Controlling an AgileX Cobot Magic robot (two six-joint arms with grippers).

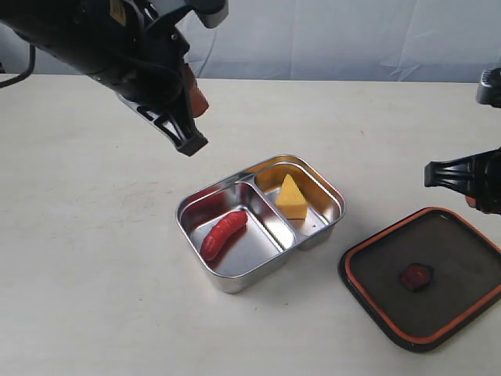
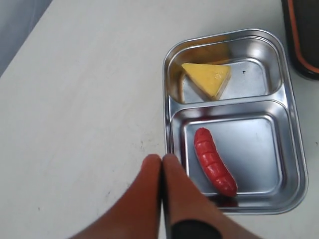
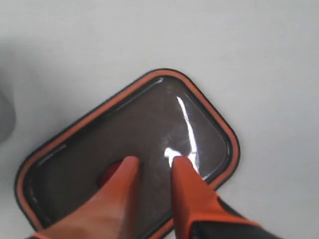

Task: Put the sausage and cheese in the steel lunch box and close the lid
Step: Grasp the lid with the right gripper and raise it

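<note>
The steel lunch box stands open in the middle of the table. The red sausage lies in its larger compartment and the yellow cheese in the smaller one. Both also show in the left wrist view: sausage, cheese, lunch box. My left gripper is shut and empty, raised above the table just outside the box's rim. The lid lies flat to the box's right, orange seal up. My right gripper hovers over the lid, fingers apart, nothing between them.
The table is pale and plain, with a grey backdrop behind its far edge. The left arm hangs over the back left. A corner of the lid shows past the box in the left wrist view.
</note>
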